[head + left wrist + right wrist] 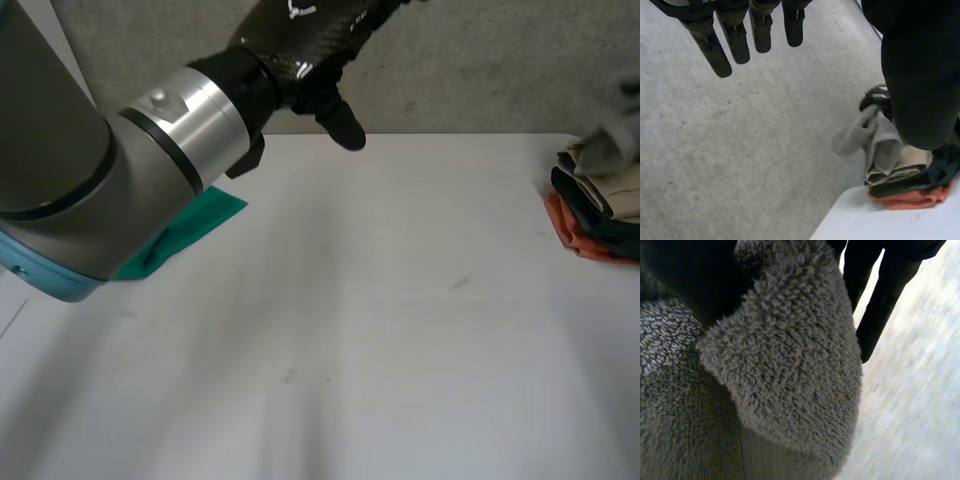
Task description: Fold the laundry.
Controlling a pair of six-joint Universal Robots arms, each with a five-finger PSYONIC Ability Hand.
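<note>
Clutching a grey towel point(785, 365) over the clothes pile point(600, 215), the right hand point(876, 315) is far from the straight-fingered, empty left hand point(735, 35).

I have the worktop point(380, 340) running from near to far in front of me. On its left side a flat cloth point(205, 222) lies on the surface, partly under the left arm point(90, 180). At the far right, by the worktop's right edge, a pile of folded clothes point(600, 225) sits layer on layer. A towel point(612, 140) hangs over that pile, and the right hand point(875, 96) grips its upper part from above. In the right wrist view the towel lies against the palm, with the fingers point(875, 315) beside it. The left hand point(330, 95) is raised past the worktop's far edge, above the floor point(740, 150), well apart from the flat cloth and the pile.
</note>
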